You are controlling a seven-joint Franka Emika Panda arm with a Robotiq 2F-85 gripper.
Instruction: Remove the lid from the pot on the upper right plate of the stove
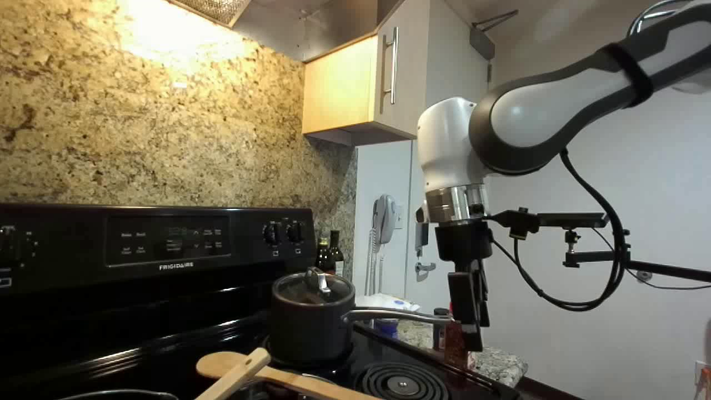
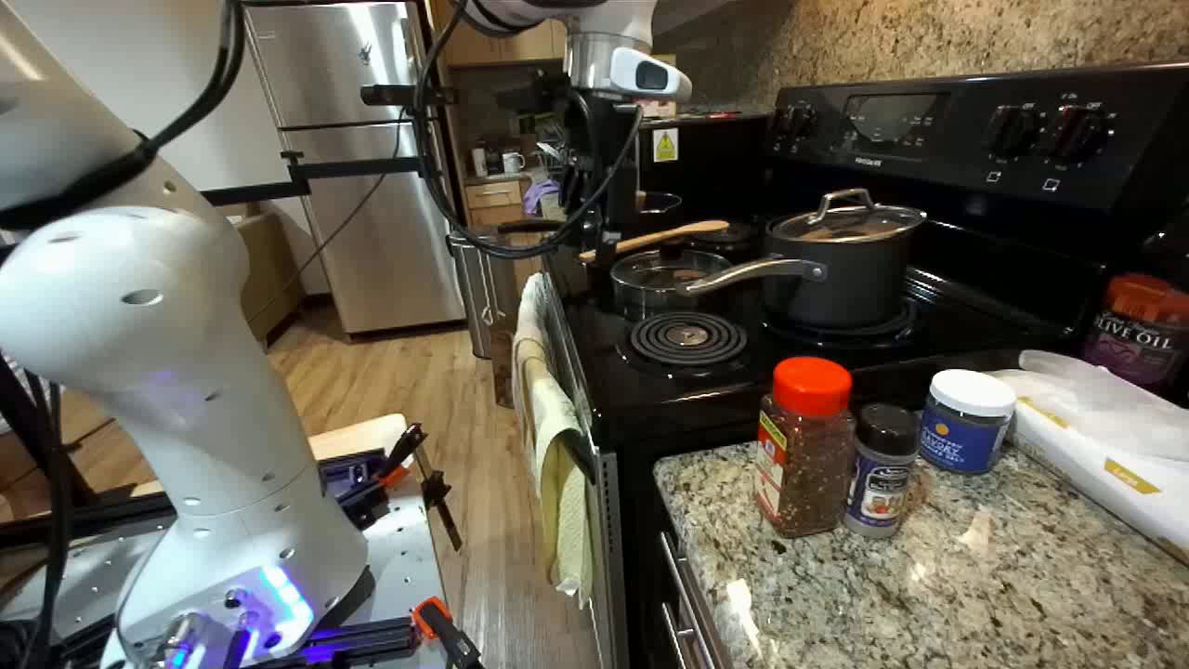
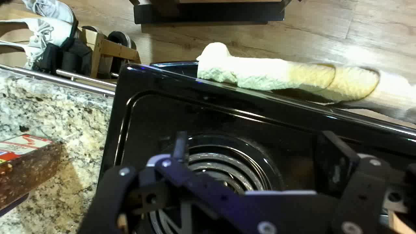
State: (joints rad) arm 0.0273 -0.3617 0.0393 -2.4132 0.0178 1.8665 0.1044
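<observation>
The pot (image 1: 311, 333) is dark grey with straight sides and a long metal handle. It stands on a rear burner of the black stove (image 2: 622, 372) and also shows in an exterior view (image 2: 841, 283). The lid (image 1: 297, 293) is glass with a metal rim and a metal loop handle; it sits flat on the pot, also in an exterior view (image 2: 882, 224). My gripper (image 3: 256, 152) is open and empty, fingers apart above the front coil burner. In an exterior view the gripper (image 1: 471, 316) points down, apart from the pot. The pot and lid are out of the wrist view.
A front coil burner (image 2: 689, 336) lies before the pot. A glass-lidded pan (image 2: 641, 279) and wooden utensils (image 1: 278, 375) are beside it. A red-capped spice jar (image 2: 806, 446), smaller jars and the granite counter (image 2: 938, 567) adjoin the stove. A towel (image 2: 562, 465) hangs in front.
</observation>
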